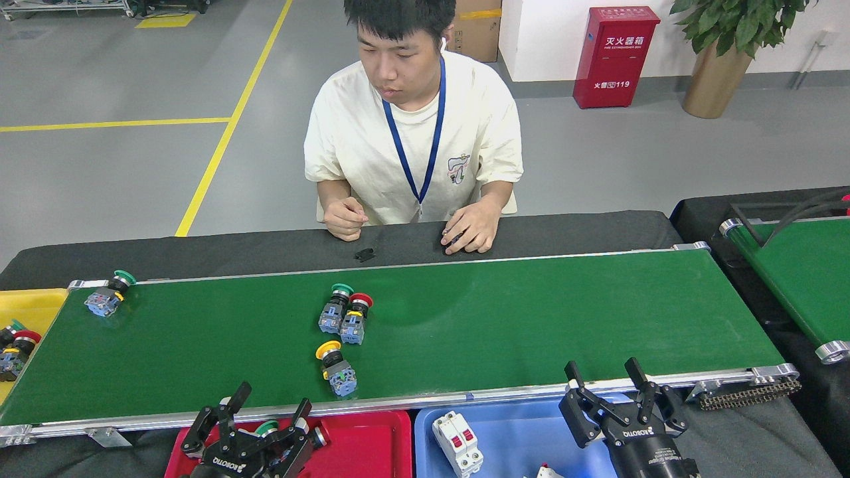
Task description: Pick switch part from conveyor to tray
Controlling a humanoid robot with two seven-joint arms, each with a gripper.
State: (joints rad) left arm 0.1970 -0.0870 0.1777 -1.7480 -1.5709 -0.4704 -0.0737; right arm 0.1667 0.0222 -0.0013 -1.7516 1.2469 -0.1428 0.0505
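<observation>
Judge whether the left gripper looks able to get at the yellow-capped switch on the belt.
Probably yes: the left gripper hovers open over the red tray, and the yellow-capped switch lies just past the near rail, nothing between.

Bare conveyor [564, 318] right of the clustered switch parts [344, 317].

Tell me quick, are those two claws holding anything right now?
Left gripper: open, holding nothing, above the red tray.
Right gripper: open, holding nothing, above the blue tray.
</observation>
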